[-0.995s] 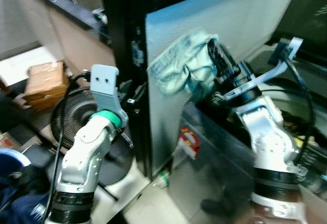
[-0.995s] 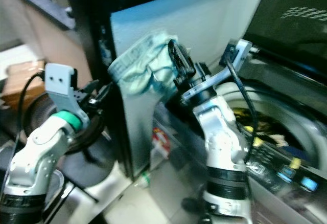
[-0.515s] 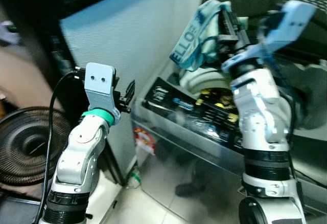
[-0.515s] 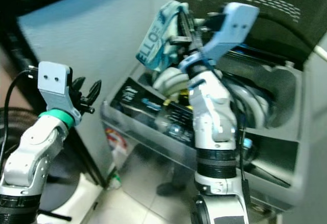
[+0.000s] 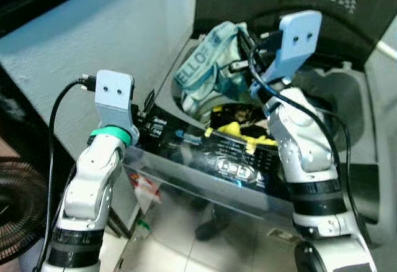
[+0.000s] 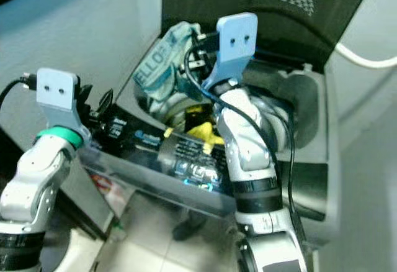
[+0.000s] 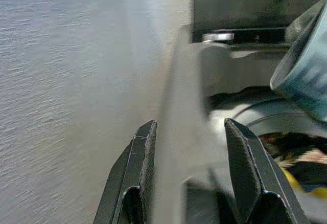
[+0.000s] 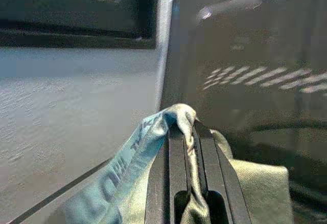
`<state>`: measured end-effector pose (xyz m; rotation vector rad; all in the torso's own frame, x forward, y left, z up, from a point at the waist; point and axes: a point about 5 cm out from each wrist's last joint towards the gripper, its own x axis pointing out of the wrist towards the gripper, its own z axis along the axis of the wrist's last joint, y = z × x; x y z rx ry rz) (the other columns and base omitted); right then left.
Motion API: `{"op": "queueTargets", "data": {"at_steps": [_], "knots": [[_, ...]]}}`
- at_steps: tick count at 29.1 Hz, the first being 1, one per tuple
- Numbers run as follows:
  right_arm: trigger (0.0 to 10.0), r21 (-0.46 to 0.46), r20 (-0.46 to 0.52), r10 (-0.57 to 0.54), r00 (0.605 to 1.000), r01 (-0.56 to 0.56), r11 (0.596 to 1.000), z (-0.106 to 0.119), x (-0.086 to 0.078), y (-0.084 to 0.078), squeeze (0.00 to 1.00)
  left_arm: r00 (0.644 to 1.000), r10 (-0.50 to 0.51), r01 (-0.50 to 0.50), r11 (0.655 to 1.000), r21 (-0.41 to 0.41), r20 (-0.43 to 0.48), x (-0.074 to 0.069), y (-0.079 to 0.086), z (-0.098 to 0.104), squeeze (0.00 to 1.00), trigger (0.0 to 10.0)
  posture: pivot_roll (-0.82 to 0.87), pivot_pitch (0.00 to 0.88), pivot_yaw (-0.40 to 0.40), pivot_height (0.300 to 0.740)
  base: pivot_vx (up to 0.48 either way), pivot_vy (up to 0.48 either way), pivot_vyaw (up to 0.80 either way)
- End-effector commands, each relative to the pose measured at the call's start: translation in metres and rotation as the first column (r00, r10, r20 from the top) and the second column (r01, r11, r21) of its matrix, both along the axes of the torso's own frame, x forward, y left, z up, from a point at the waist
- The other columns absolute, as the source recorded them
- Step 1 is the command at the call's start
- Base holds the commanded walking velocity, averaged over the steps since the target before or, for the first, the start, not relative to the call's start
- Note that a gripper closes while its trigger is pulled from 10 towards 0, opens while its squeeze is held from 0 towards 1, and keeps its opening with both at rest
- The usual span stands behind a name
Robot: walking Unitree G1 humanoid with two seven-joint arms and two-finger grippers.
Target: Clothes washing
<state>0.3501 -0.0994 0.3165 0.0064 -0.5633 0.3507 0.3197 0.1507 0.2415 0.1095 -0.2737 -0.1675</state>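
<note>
Right hand (image 5: 245,51) raised over washer drum (image 5: 310,98), clamped on pale green cloth (image 5: 208,70).
Cloth upper centre of frame, dangling; left hand (image 7: 189,173) fingers apart beside washer's front corner.

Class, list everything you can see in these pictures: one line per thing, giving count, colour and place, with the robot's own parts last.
Washing machine: one, grey with a dark control panel, lid raised, in front of the robot.
Cloth: one, pale blue-green with lettering, hanging over the open drum.
Laundry: a pile, yellow and dark, inside the drum.
Wall: one, pale grey, left of the machine.
Fan: one, black, low at far left.
Right gripper: one, black, above the drum, jaws shut on the cloth.
Left gripper: one, black, at the machine's left front corner, jaws open.
</note>
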Motion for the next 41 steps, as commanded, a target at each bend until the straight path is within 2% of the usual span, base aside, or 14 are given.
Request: {"op": "queueTargets", "data": {"at_steps": [1,7,13,20,21,24,26,27,29,30,32,36,37,41], "knots": [[10.0,-0.007,-0.014,-0.018,1.0,0.018,1.0,-0.005,0.001,-0.002,0.0,1.0,-0.012,0.012,1.0,0.008,-0.009,-0.001,-0.001,-0.003,0.0,10.0,0.14,0.025,0.047,0.74,0.0,0.0,-0.8],[10.0,0.006,-0.054,-0.076,0.996,0.076,0.997,-0.011,0.006,-0.013,0.0,0.999,-0.028,0.028,1.0,0.006,-0.022,-0.001,-0.003,-0.005,0.0,10.0,0.14,0.029,0.05,0.74,0.0,0.0,-0.8],[10.0,0.0,-0.063,-0.074,0.995,0.074,0.997,-0.012,0.006,-0.014,0.0,0.999,-0.03,0.03,1.0,-0.001,-0.028,-0.001,-0.003,-0.005,0.0,10.0,0.14,0.036,0.052,0.74,0.0,0.0,-0.8],[10.0,-0.15,-0.113,0.012,0.994,-0.029,0.988,-0.019,0.005,-0.003,0.0,0.999,-0.044,0.044,0.999,-0.001,-0.028,-0.001,-0.005,-0.005,0.0,10.0,0.14,0.036,0.053,0.74,0.0,0.0,0.0],[10.0,-0.215,-0.141,0.047,0.989,-0.077,0.974,-0.021,0.005,0.001,0.0,0.998,-0.05,0.05,0.999,0.01,-0.028,-0.001,-0.005,-0.004,0.0,10.0,0.13,0.037,0.056,0.74,0.0,0.0,0.0],[10.0,-0.215,-0.141,0.047,0.989,-0.077,0.974,-0.021,0.005,0.001,0.0,0.998,-0.05,0.05,0.999,0.01,-0.028,-0.001,-0.005,-0.004,0.0,10.0,0.13,0.037,0.056,0.74,0.0,0.0,0.0],[10.0,-0.314,-0.201,0.088,0.976,-0.149,0.938,-0.023,0.01,0.006,0.0,0.999,-0.032,0.033,0.998,0.06,-0.012,-0.001,-0.003,-0.001,0.0,10.0,0.13,0.038,0.056,0.74,0.0,0.0,0.0],[10.0,-0.314,-0.201,0.088,0.976,-0.149,0.938,-0.023,0.01,0.006,0.0,0.999,-0.032,0.033,0.998,0.06,-0.012,-0.001,-0.003,-0.001,0.0,10.0,0.13,0.038,0.056,0.74,0.0,0.0,0.0],[10.0,-0.386,-0.249,0.093,0.964,-0.187,0.903,-0.025,0.016,0.008,0.0,1.0,0.002,-0.002,0.994,0.107,0.003,0.0,0.001,0.002,0.0,10.0,0.13,0.038,0.056,0.74,0.0,0.0,0.0],[10.0,-0.386,-0.249,0.093,0.964,-0.187,0.903,-0.025,0.016,0.008,0.0,1.0,0.002,-0.002,0.994,0.107,0.003,0.0,0.001,0.002,0.0,10.0,0.13,0.038,0.056,0.74,0.0,0.0,0.0],[10.0,-0.474,-0.28,0.045,0.959,-0.179,0.862,-0.034,0.028,0.014,0.0,0.999,0.026,-0.023,0.994,0.103,-0.029,0.002,0.005,0.001,0.0,10.0,0.14,0.041,0.044,0.74,0.0,0.0,0.0],[10.0,-0.514,-0.289,-0.018,0.957,-0.139,0.846,-0.04,0.035,0.016,0.0,0.999,-0.019,0.022,0.995,0.097,-0.035,-0.002,0.001,0.0,0.0,10.0,0.15,0.043,0.031,0.74,0.0,0.0,0.0],[10.0,-0.549,-0.288,-0.067,0.955,-0.108,0.829,-0.045,0.038,0.013,1.0,0.999,-0.031,0.034,0.995,0.096,-0.035,-0.004,0.0,-0.001,0.0,10.0,0.15,0.043,0.031,0.74,0.0,0.0,0.0],[10.0,-0.604,-0.302,-0.14,0.943,-0.076,0.793,-0.055,0.04,0.003,1.0,0.998,-0.042,0.046,0.995,0.092,-0.041,-0.007,-0.002,-0.003,0.0,10.0,0.16,0.047,0.02,0.74,0.0,0.0,0.0]]}}
